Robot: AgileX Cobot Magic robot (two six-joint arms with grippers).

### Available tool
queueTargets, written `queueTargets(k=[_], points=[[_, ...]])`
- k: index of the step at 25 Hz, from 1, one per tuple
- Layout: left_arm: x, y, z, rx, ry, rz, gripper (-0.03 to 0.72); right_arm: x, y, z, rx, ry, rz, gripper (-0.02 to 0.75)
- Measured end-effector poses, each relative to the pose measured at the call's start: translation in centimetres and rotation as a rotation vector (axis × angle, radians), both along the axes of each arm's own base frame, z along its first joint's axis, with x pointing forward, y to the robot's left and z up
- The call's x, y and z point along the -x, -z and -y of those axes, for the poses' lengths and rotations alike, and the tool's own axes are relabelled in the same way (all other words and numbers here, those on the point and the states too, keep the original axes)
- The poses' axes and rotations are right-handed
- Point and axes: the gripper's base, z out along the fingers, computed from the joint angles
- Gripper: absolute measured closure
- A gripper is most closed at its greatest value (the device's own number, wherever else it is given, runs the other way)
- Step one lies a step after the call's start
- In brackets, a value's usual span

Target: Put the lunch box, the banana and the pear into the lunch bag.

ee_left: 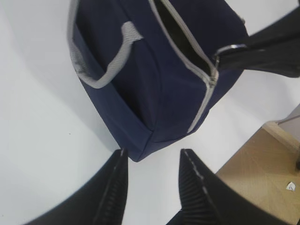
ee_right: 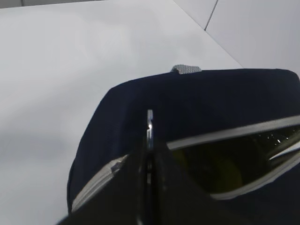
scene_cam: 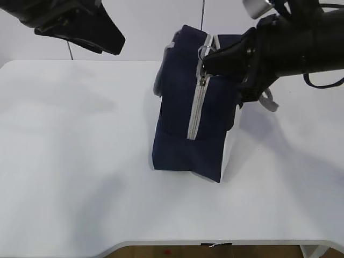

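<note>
Right gripper [scene_cam: 207, 55] has its jaws pinched tight on the ring pull [ee_left: 228, 48] of the zipper [scene_cam: 195, 110], up at the top of the lunch bag [scene_cam: 180, 123]. In the right wrist view you can see the thin metal ring [ee_right: 149, 125] sticking up edge-on between the two fingers. Left gripper [ee_left: 152, 157] has its jaws partly apart with nothing between them, hanging high above the table [scene_cam: 70, 177] well clear of the bag's lower corner; in the exterior view that arm sits high, up and to the left of the bag.

The lunch bag stands upright on the white table, roughly mid-table, navy with a white side panel [scene_cam: 232, 145] facing right. The grey zipper runs down the front face and is closed there, but along the top it's open, showing a dark gap. One grey handle [ee_left: 101, 70] loops over the side of the bag nearest the left gripper.

Through the open slit, right wrist view, there's something yellow [ee_right: 225, 176] inside the bag. Can't tell if it's the banana or the pear.
</note>
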Motion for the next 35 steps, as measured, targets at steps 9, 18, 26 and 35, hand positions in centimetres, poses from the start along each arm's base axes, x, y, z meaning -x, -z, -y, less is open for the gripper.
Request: queueTargets(k=[9,18,26,35], points=[[0.0,0.0,0.0,-0.003,0.006,0.0,0.409,-1.6,-0.9,-0.3,-0.012,0.017,0.03,0.731],[-0.6,1.0,0.5,-0.023,0.03,-0.016,0.409,-1.3,-1.9,-0.8,-0.057,-0.045,0.028,0.731],[-1.9,3.4,1.7,0.044,0.046,-0.001,0.409,-1.3,-1.9,-0.8,-0.057,-0.045,0.028,0.731],[-2.4,6.0,2.0,0.134,0.009,0.075,0.409,-1.3,-1.9,-0.8,-0.059,-0.044,0.026,0.731]])
